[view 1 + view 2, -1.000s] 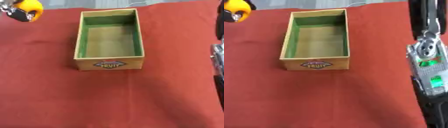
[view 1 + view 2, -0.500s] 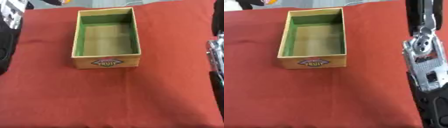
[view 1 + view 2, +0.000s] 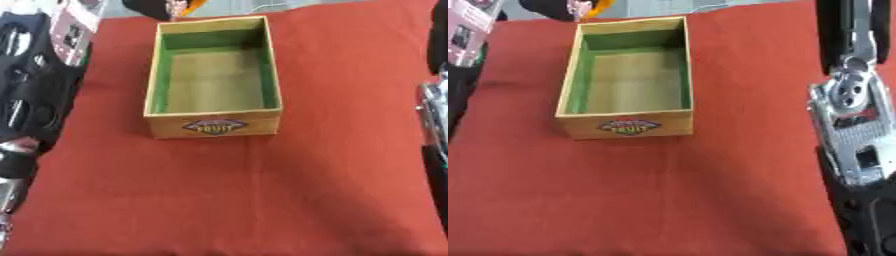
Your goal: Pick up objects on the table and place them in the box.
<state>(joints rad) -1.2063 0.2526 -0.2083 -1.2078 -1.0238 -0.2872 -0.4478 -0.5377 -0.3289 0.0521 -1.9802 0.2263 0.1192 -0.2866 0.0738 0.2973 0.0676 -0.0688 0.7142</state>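
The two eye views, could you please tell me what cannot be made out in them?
- Left hand: dark and cut off by the top edge in both views, so its fingers cannot be read.
- Orange thing beside it: only a sliver shows, too little to identify.
- Right hand: cut off by the right edge in the left eye view; only part of it shows there.
- Box: the floor behind its front wall is hidden.

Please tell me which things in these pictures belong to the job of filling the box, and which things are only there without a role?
Belong to the job:
- wooden box, open and empty inside, standing on the cloth
- orange thing at the far edge, just beyond the box, partly hidden
- left arm, at the left side

Only there:
- red cloth over the table
- right arm, at the right side
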